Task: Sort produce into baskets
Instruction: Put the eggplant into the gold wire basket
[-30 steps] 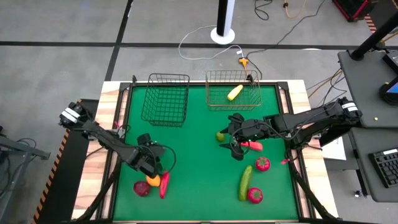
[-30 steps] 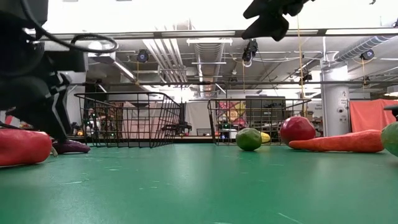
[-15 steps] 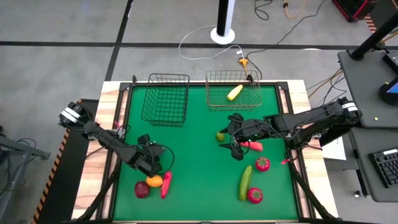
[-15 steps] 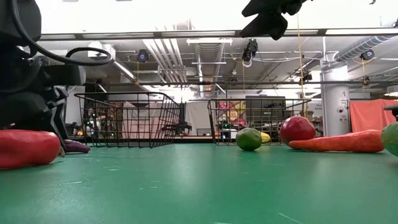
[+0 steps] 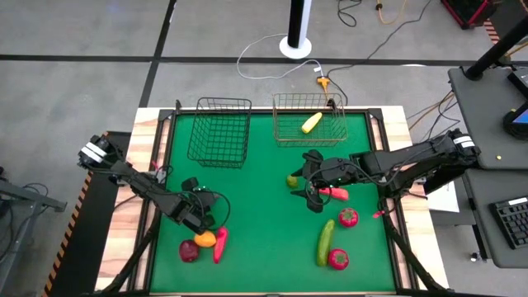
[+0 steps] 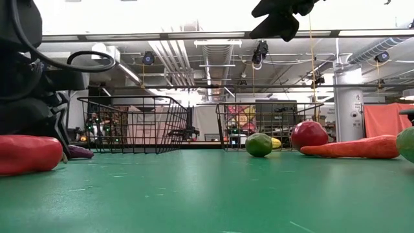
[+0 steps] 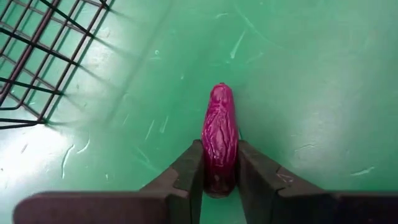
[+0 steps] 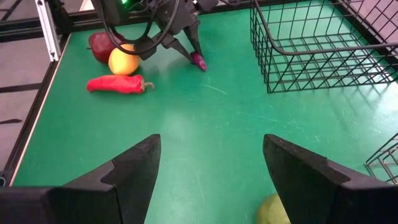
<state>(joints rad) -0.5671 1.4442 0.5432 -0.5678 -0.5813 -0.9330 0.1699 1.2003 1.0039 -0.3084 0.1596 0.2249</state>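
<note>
My left claw has narrowed since a second ago and now pinches the purple eggplant on both sides, low on the mat near the desk's left front; it has lowered slightly toward the mat. The orange fruit, dark red fruit and red pepper lie just beside it (nudged slightly). Mid-desk, my right claw hangs wide, unchanged, holding nothing. At the far edge stand the black basket and the silver basket.

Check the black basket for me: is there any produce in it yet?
No. In the high view the black basket holds nothing, while the only basketed piece, a yellow one, lies in the silvery basket.
</note>
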